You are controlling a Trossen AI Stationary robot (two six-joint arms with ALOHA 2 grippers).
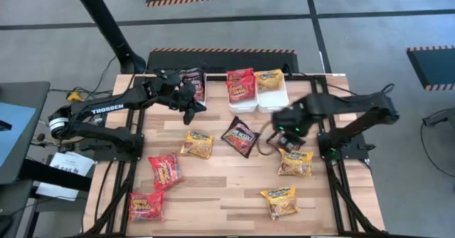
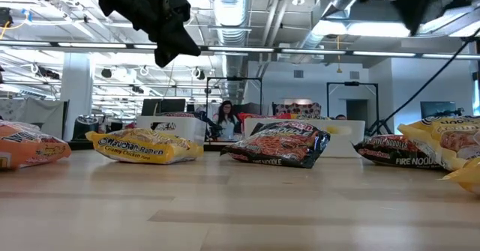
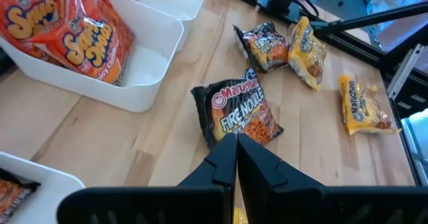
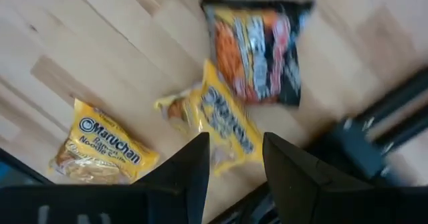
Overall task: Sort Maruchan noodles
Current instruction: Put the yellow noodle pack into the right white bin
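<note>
- High view: my left claw [image 1: 190,103] hangs above the tabletop [image 1: 227,188] near the far-left bin, clenched on nothing; in the left wrist view my two fingers [image 3: 224,164] press flat together.
- My right claw [image 1: 284,121] hovers right of centre, released, empty; the right wrist view shows a clear gap between its fingers [image 4: 194,164].
- Bins along the far edge: a left bin [image 1: 202,89] holding a dark packet [image 1: 192,78], a middle bin [image 1: 244,104] with red packets [image 1: 240,85], a right bin [image 1: 274,99] with a yellow packet [image 1: 269,79].
- Loose Maruchan noodles on the tabletop:
  - dark Fire Noodle packet [image 1: 239,136] at centre, lying beyond my left fingertips in the left wrist view [image 3: 239,110];
  - yellow packet [image 1: 197,145] just left of it;
  - second dark packet [image 1: 286,143] below my right claw, with a yellow packet [image 1: 294,163] touching its near side; the right wrist view shows this yellow one [image 4: 224,127] overlapping the dark one's [image 4: 257,50] edge;
  - another yellow packet [image 1: 280,202] near the front edge;
  - two red packets at front left, one [image 1: 165,170] farther in, one [image 1: 146,205] by the edge.
- Low view: packets lie flat in a row across the tabletop; a person [image 2: 225,118] sits in the room behind.
</note>
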